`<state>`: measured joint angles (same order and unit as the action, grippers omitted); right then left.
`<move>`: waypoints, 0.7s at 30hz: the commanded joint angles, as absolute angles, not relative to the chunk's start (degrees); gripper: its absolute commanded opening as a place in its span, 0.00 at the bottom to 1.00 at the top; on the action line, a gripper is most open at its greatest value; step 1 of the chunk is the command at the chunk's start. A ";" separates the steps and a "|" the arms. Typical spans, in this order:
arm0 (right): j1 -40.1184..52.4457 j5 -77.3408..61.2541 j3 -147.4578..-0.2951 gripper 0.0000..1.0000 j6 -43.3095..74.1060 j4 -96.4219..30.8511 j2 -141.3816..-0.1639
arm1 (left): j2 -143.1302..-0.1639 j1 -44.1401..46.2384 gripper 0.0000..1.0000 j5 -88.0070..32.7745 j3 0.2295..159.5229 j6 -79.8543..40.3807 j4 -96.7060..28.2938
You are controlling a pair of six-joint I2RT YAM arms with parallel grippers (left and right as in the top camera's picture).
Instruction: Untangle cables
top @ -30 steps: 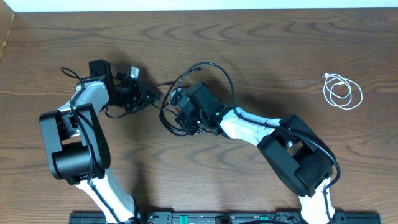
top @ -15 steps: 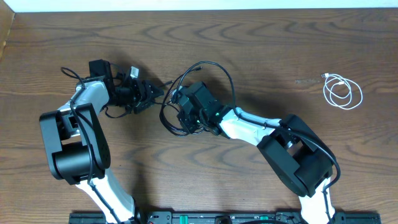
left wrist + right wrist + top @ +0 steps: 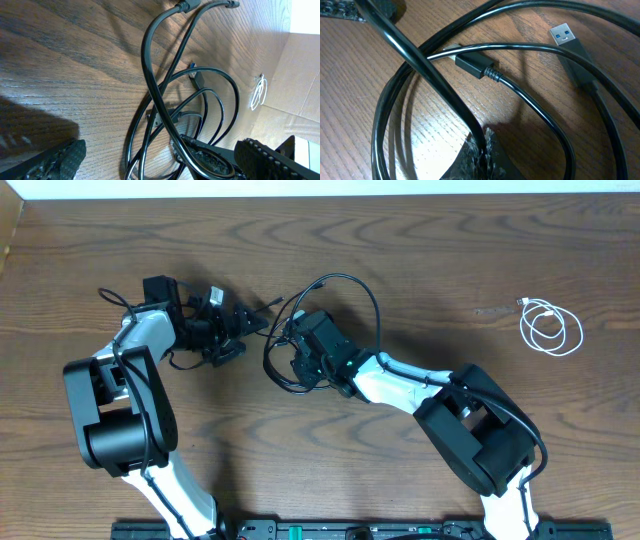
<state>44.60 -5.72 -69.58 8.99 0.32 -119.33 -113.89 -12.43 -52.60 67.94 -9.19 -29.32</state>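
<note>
Pinching one black cable (image 3: 436, 86), the right gripper (image 3: 479, 150) was clamped tight; the left gripper (image 3: 162, 157) gaped wide. Recommended: draw slowly, avoiding cinching loops.

long cables (image 3: 350, 279) looped together at table (image 3: 420, 240) centre, short cable (image 3: 548, 330) well apart, far right

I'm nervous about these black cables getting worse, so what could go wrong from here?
The right gripper is shut on one black cable that other loops cross, so pulling may tighten the tangle. The left gripper is open and holds nothing, so the whole bundle may drag along.
</note>
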 commanded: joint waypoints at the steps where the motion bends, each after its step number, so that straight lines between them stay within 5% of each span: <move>1: 44.95 -4.45 -69.63 0.01 10.74 0.34 -119.20 | -113.30 -12.40 1.00 -53.30 67.75 -8.91 -29.26; 21: 44.53 5.82 -69.63 0.01 11.99 1.08 -119.20 | -113.30 -12.40 0.94 -53.28 67.72 -8.91 -29.28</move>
<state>44.58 0.03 -69.58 11.18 0.75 -119.35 -113.89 -12.43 -52.60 67.94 -9.19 -29.30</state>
